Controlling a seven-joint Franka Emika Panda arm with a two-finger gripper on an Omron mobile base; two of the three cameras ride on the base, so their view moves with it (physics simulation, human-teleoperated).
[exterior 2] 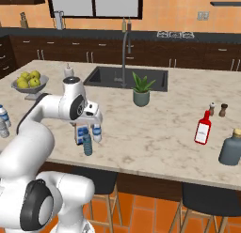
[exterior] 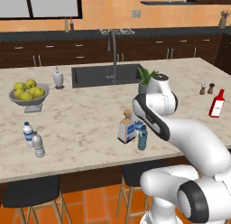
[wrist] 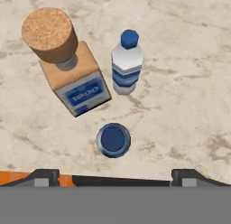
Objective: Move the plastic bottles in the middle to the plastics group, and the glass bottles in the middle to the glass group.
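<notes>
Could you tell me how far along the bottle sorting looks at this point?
Nothing looks sorted yet. The cork-stoppered bottle, the blue-label bottle and the slim blue-tinted bottle all stand together mid-counter. The hand hangs open above them, nearest the slim one, holding nothing. Left: both plastics go to the water bottles at the left, the corked one to the red bottle.

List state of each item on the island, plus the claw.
Claw: open, empty, above the middle bottles.
Cork-stoppered bottle: upright, corked, in the middle.
Blue-label bottle: upright, capped, beside it.
Slim blue bottle: upright, capped, nearest the edge.
Red bottle: upright, at the right.
Two water bottles: upright, at the left.
Fruit bowl: full.
</notes>
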